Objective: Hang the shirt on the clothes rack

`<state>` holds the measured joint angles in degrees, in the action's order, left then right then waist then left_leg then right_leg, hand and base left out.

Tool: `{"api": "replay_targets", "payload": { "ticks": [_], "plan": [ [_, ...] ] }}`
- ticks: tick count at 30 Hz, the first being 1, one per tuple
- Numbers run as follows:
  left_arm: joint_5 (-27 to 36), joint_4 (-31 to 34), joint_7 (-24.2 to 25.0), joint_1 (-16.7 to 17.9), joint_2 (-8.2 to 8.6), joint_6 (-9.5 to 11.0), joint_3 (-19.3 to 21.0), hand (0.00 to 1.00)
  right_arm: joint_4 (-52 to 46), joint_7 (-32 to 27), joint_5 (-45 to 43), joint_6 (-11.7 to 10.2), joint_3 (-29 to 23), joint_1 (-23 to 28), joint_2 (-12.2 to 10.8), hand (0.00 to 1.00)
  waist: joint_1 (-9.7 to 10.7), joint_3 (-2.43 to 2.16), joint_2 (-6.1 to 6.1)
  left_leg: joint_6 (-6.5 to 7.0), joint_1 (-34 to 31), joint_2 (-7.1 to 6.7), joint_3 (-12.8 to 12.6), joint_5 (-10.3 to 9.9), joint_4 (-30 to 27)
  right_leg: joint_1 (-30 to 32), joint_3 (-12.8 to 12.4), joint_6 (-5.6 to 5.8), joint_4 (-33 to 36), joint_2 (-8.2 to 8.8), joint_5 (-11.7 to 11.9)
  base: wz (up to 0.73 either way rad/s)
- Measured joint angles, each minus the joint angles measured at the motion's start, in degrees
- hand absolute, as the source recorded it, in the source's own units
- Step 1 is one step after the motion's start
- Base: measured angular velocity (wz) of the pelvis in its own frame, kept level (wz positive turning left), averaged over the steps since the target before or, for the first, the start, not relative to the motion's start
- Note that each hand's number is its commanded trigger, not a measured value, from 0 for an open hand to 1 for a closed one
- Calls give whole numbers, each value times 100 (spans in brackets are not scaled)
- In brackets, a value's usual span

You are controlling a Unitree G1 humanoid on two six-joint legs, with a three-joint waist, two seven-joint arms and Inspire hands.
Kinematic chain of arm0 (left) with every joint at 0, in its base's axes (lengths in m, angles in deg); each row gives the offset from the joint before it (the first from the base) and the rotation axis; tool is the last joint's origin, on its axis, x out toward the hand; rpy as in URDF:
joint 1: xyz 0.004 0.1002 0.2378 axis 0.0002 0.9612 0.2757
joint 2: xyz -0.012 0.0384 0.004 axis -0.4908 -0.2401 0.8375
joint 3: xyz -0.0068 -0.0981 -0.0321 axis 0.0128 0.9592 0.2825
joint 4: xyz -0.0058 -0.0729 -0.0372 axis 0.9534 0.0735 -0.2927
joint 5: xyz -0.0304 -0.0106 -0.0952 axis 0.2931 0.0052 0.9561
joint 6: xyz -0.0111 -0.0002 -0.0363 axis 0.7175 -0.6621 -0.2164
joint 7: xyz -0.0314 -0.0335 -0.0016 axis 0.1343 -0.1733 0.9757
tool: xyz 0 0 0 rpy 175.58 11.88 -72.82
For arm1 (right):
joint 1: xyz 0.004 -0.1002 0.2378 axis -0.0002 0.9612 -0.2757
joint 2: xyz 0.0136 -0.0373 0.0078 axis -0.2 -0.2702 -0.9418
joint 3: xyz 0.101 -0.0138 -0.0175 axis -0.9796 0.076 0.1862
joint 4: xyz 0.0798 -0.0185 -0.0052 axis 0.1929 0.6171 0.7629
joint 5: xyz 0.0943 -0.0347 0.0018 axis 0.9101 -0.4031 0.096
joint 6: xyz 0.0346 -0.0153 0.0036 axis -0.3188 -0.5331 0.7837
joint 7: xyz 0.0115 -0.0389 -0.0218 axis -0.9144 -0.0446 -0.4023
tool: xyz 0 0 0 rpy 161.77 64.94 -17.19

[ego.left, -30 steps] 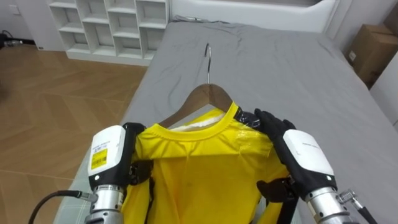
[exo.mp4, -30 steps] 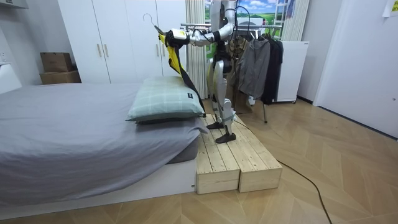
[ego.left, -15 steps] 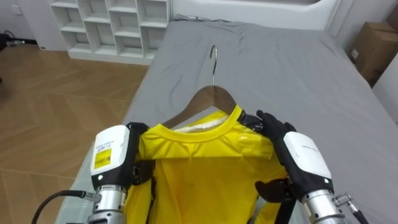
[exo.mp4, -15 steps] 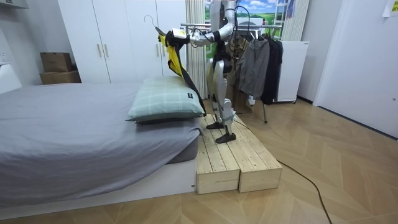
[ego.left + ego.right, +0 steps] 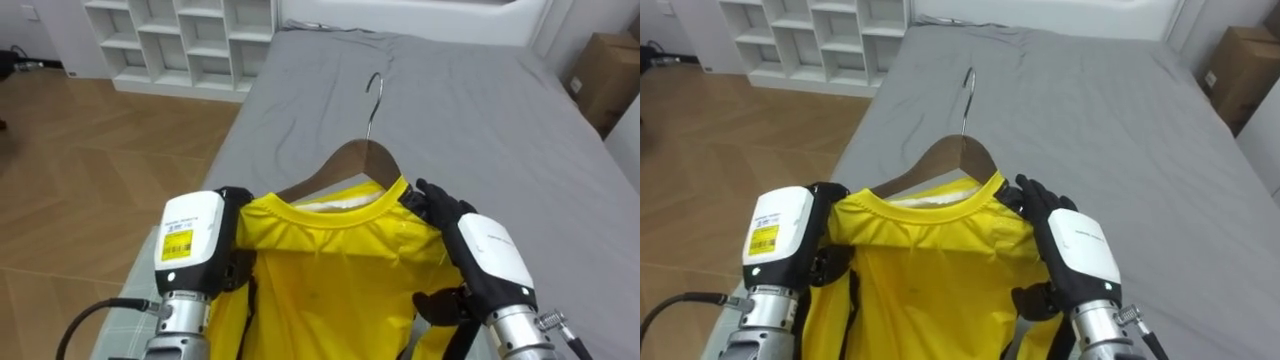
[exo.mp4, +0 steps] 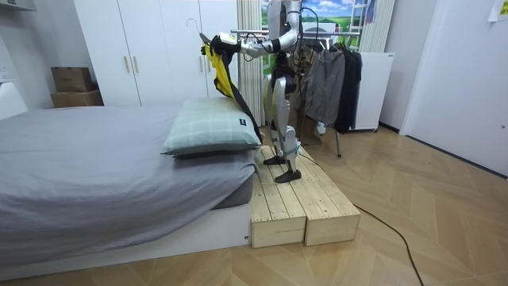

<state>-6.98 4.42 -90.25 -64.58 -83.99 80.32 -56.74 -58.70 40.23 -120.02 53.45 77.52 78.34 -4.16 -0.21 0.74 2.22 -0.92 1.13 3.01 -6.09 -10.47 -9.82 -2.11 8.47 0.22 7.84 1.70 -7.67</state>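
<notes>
R robot hand (image 5: 480, 255) has its dark fingers (image 5: 431, 197) spread open beside one shoulder of the yellow shirt (image 5: 330, 275), where it sits on the wooden hanger (image 5: 355, 160). L robot hand (image 5: 195, 240) is at the shirt's other shoulder, closed on it. Shirt + hanger are up in the air over the bed (image 5: 470, 110) w/ its grey cover, above the pillow (image 6: 210, 127) end, metal hook (image 5: 372, 95) upright. Robot stands on a wooden platform (image 6: 305, 206) set against that end of the bed, and a white cubby shelf (image 5: 170, 40) is off the bed's L side.
</notes>
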Motion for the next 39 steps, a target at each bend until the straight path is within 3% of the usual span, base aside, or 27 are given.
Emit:
{"api": "replay_targets", "payload": {
  "ticks": [6, 18, 28, 39],
  "plan": [
    [-87, 390, 0, 168, -53, 0, 3, 100, -8, -122, 97, -48, -5, -2, -1, 0, 3, -52, -16, 1, 4, -4, 13, 1, -20, -23, 23, 0, 2, 8, 0, 1],
    [-88, 390, 4, 171, -9, 0, -52, 100, -7, -219, 222, -54, -8, -2, 0, 0, -30, -92, -65, 3, 41, -26, 45, 2, -62, -103, 25, 0, 1, 26, 0, 1],
    [-83, 394, 5, 193, -27, -15, -378, 100, 451, -727, 805, -60, 13, -3, -13, 0, -30, -79, -105, 2, 112, -34, 66, 3, -26, -196, 40, 15, -6, 25, -9, 0],
    [-104, 740, 89, 193, -101, -109, -503, 100, 966, -1381, 792, -72, 8, -127, -26, 0, -22, -79, -78, 2, 87, -44, 141, 3, -25, -162, 105, 29, -11, 32, -18, 3]
  ]
}}
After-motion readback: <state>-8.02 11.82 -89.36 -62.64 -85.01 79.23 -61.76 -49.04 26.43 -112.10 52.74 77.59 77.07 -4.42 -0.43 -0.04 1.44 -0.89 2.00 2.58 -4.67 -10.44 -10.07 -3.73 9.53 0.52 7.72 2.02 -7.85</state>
